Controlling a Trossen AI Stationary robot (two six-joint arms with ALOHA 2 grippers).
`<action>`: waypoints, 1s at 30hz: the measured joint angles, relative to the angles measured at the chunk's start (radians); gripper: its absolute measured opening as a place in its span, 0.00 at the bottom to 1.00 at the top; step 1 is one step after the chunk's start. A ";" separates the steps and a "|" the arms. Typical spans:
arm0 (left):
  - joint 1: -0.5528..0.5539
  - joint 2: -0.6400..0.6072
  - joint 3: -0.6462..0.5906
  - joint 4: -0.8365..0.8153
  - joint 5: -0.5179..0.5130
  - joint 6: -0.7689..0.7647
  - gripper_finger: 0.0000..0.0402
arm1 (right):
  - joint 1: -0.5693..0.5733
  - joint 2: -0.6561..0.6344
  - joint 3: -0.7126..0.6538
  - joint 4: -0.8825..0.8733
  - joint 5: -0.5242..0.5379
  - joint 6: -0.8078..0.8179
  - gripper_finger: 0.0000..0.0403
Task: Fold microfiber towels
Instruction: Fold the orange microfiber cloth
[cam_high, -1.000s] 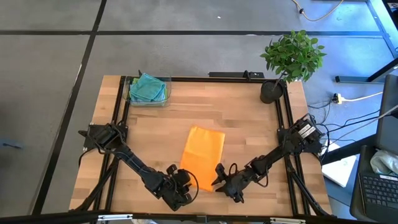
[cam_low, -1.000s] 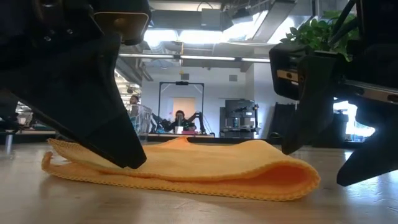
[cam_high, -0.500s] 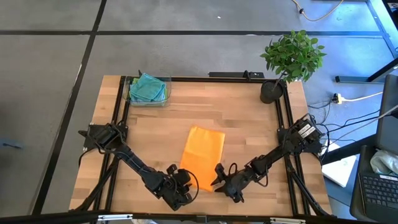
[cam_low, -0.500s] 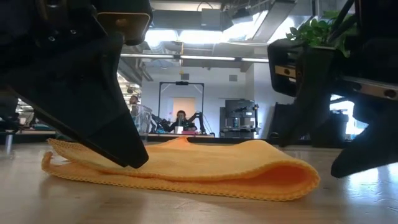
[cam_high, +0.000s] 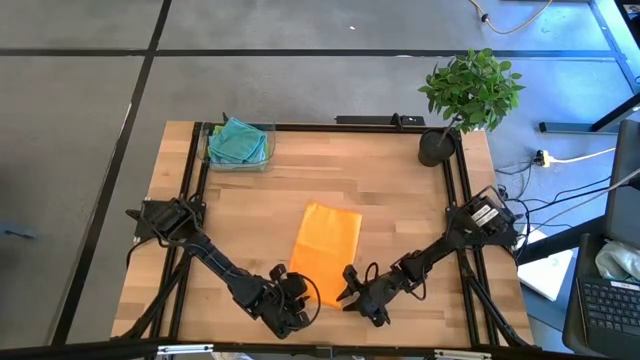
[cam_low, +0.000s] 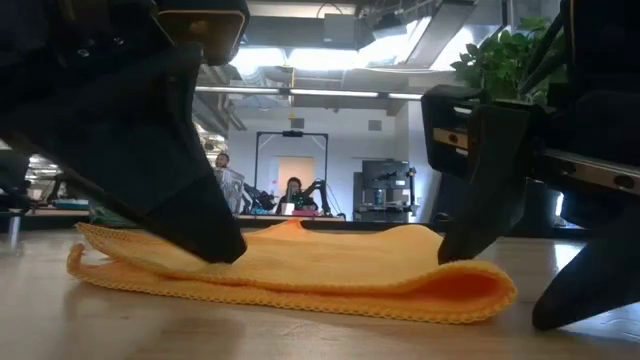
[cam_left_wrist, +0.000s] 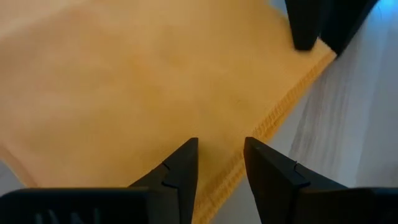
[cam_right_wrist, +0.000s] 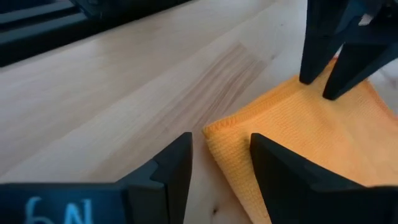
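Orange towel (cam_high: 325, 246) lies folded on the desk (cam_high: 400, 190); left gripper (cam_high: 297, 298) and right gripper (cam_high: 349, 291) spread at its near corners.

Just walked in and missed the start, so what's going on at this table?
Two robot arms are folding microfiber towels. An orange towel, already folded over, lies flat mid-table. The left gripper and right gripper are both down at its near edge, each open and straddling the hem at a corner, gripping nothing yet. A stack of teal and blue towels sits in a clear bin at the far left corner, across the table from a potted plant at the far right.
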 joint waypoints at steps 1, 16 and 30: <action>0.000 0.000 0.000 0.001 -0.014 0.008 0.31 | 0.000 0.005 0.001 0.009 0.006 0.001 0.41; 0.012 -0.001 0.001 0.031 -0.029 0.040 0.31 | 0.000 0.013 0.001 0.029 0.021 0.025 0.41; 0.015 -0.001 0.001 0.030 -0.029 0.042 0.31 | -0.013 0.015 0.000 0.026 -0.005 0.129 0.41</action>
